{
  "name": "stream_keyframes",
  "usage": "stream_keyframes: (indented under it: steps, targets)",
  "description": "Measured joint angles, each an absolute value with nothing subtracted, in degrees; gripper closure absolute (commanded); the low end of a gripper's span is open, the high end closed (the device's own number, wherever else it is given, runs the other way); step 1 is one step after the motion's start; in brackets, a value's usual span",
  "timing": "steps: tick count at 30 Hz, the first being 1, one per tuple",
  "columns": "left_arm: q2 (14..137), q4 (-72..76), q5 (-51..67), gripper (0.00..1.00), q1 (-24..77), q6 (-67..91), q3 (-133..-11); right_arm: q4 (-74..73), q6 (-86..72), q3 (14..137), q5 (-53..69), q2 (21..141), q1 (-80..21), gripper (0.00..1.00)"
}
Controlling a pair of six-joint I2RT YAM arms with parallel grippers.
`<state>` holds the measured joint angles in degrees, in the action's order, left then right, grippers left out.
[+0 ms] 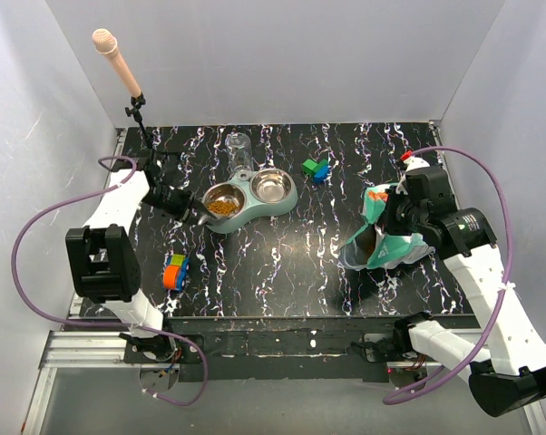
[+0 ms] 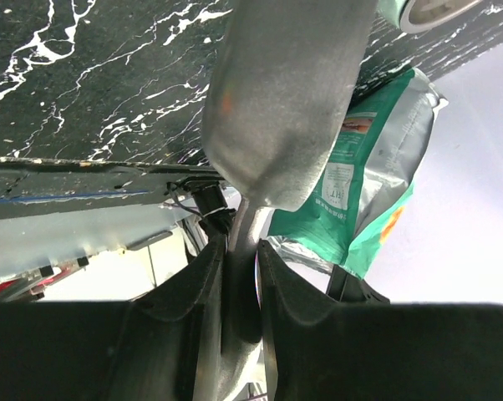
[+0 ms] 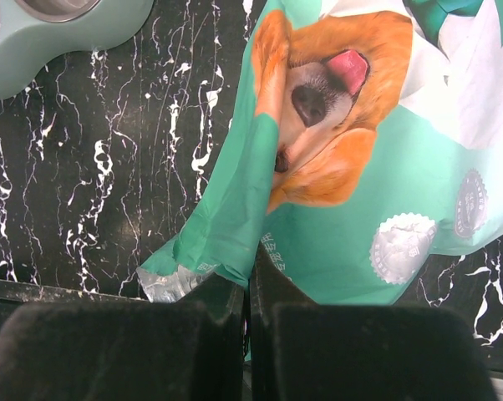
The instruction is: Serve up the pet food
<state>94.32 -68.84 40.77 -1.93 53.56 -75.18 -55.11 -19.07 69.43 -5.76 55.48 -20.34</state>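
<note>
Left claw is pinching the metal scoop by its handle, fingers closing on both sides of the stem (only the grey back of the scoop head is showing in the wrist view, so I can't tell if anything is sitting in it). Scoop is sitting right at the left edge of the double feeder, head pointing at the feeder's left bowl.

Pet food is lying as a brown heap in that left bowl. Beside it the right bowl is showing shiny steel.

Right claw is pressing together on an edge of the teal dog-print bag, well to the right of the feeder. Bag mouth is gaping toward the feeder, with something brown showing inside.

Clear bottle is standing at the feeder's back edge. Green and blue blocks are lying just right of the feeder's back corner. Multicoloured toy is lying front-left of the feeder, on the black marbled counter.
</note>
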Motion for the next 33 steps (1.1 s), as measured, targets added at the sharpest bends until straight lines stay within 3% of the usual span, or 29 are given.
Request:
stream_keyframes:
  steps: [7, 19, 33]
  targets:
    - [100.82, -75.16, 36.25, 1.00, -1.93, 51.03, -85.47, -54.76, -19.33, 69.41, -5.56, 55.48, -20.34, 0.99]
    - [104.71, -77.23, 30.55, 1.00, -1.91, 49.84, -92.12, -53.39, -19.35, 68.45, -5.13, 55.42, -20.38, 0.99]
    - [103.44, -77.43, 28.58, 1.00, 4.19, 57.08, -92.31, -53.06, -19.42, 68.40, -5.19, 55.20, -20.38, 0.99]
